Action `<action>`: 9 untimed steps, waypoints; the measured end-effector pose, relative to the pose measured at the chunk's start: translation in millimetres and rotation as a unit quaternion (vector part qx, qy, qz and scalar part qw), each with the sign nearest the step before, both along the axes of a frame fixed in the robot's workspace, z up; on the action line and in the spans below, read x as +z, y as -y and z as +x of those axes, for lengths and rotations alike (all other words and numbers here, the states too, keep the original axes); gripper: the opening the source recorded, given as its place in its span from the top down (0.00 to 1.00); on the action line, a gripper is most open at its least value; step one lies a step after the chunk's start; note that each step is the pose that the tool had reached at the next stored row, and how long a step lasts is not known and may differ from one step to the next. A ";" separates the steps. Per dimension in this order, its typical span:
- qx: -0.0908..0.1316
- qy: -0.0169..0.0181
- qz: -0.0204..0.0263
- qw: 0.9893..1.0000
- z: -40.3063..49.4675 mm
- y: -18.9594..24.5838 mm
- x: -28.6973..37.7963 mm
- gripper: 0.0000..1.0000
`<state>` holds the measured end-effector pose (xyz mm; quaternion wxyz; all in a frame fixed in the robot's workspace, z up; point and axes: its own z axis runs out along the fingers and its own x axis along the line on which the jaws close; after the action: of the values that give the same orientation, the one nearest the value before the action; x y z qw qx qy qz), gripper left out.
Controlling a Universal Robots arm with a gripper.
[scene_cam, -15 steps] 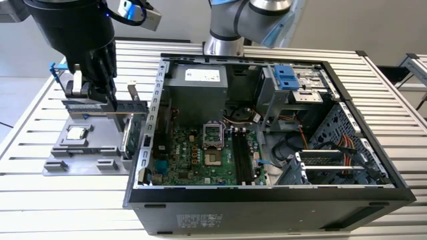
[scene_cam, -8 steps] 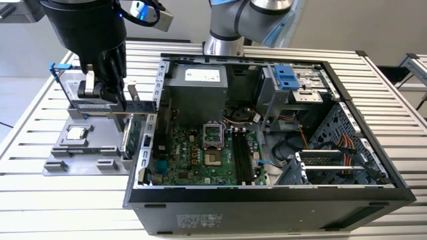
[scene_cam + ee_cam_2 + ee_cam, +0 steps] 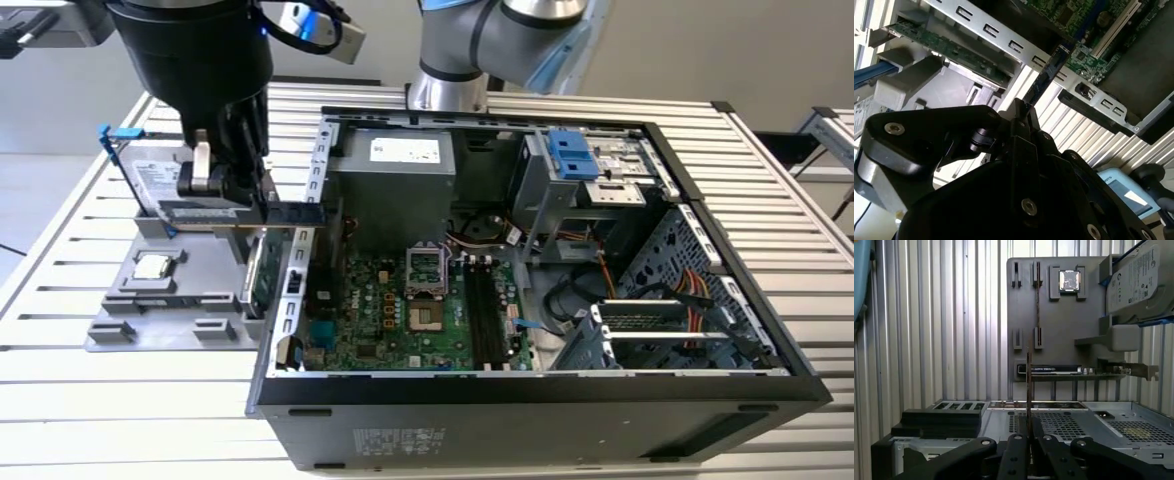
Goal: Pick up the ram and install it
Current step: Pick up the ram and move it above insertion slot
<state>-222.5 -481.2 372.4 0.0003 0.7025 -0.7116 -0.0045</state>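
Note:
My gripper [image 3: 240, 195] is shut on the ram [image 3: 296, 213], a thin dark stick that juts out from the fingers toward the computer case [image 3: 534, 385]. It hangs between the grey holder [image 3: 174, 310] and the case's wall on the exterior view's left. The first wrist view has the ram [image 3: 1028, 380] edge-on, rising from between the fingertips [image 3: 1019, 440]. In the second wrist view the ram [image 3: 1046, 75] reaches over the slotted case wall [image 3: 1019, 47] toward the motherboard [image 3: 1094, 55]. The long black memory slots [image 3: 483, 310] lie on the motherboard, to the right of the processor socket.
The grey holder carries a square silver processor [image 3: 154, 266], an upright hard drive [image 3: 158, 180] and a green expansion card [image 3: 267, 265]. Inside the open case are a power supply [image 3: 394, 180], drive cage [image 3: 587, 165] and cables [image 3: 667, 290]. A slatted metal table [image 3: 120, 400] lies underneath.

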 end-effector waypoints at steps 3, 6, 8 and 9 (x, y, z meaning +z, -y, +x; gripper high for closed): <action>0.000 0.000 0.000 1.000 3.8 0.0 0.0 1.00; 0.000 0.000 0.000 1.000 8.0 0.0 0.0 1.00; 0.000 0.000 0.000 1.000 11.1 0.0 0.0 1.00; 0.000 0.000 0.000 1.000 12.7 0.0 0.0 1.00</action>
<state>-209.7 -481.2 372.4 0.0003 0.7025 -0.7117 -0.0045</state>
